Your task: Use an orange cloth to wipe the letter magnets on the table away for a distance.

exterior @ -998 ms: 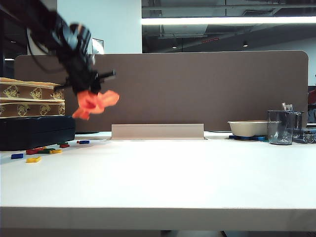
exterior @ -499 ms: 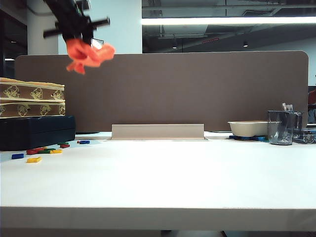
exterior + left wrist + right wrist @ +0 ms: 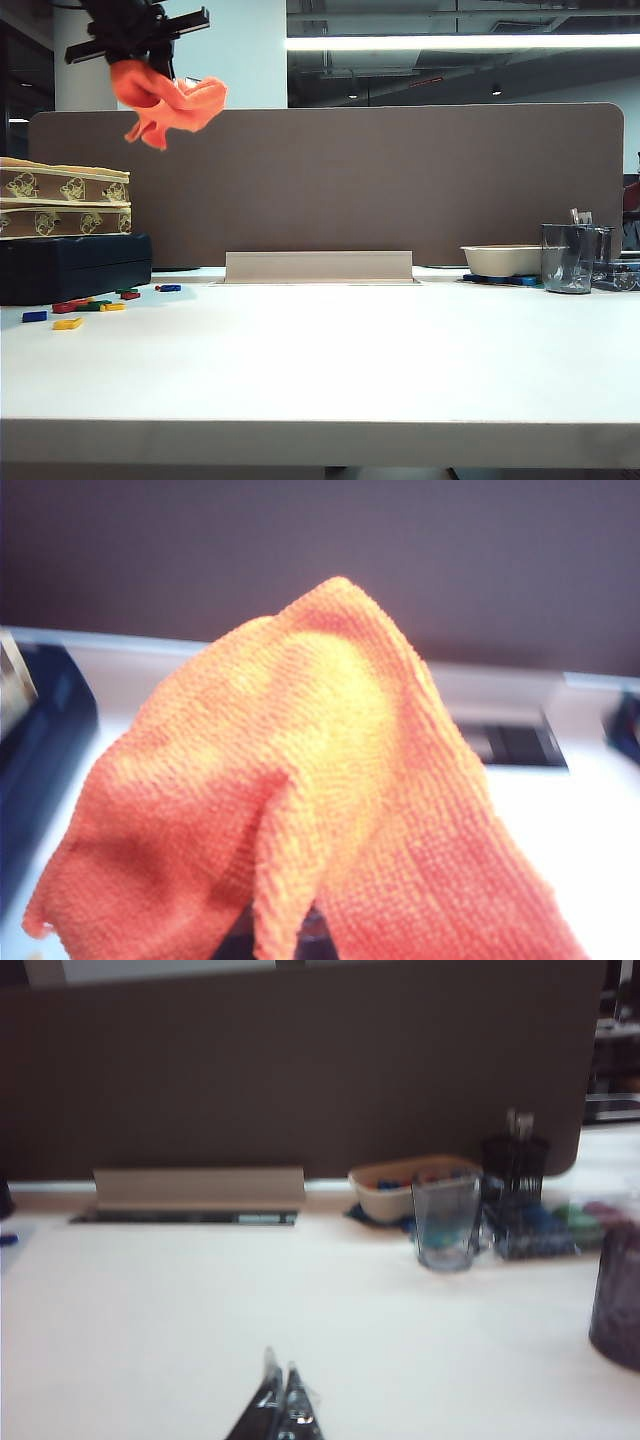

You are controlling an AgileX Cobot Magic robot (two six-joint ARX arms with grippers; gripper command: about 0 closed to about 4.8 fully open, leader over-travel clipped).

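Orange cloth [image 3: 165,100] hangs bunched from the left hand [image 3: 140,45], high above the dark blue case [image 3: 70,268] at the left end of the bench [image 3: 330,350]; the hand is clamped shut on the cloth's upper fold, and the loose corners droop toward the brown partition [image 3: 400,180] behind. In the left wrist view the cloth [image 3: 300,780] fills most of the frame and hides the fingers. Two patterned cardboard boxes [image 3: 62,205] are stacked on the case. Just in front of the case, low on the white surface, lie the letter magnets [image 3: 85,308]: red, blue, yellow and green pieces scattered close together, well apart from the cloth above them. Right of the case, against the partition, sits a pale cable tray cover [image 3: 320,266]. Farther right of the case stand a cream bowl [image 3: 502,259] and a clear glass tumbler [image 3: 570,258], side by side near the bench's far right end. The right hand [image 3: 278,1410] appears only in its own wrist view, its two fingertips pressed together, shut on nothing, hovering over bare bench surface with the tumbler [image 3: 445,1220] beyond it.
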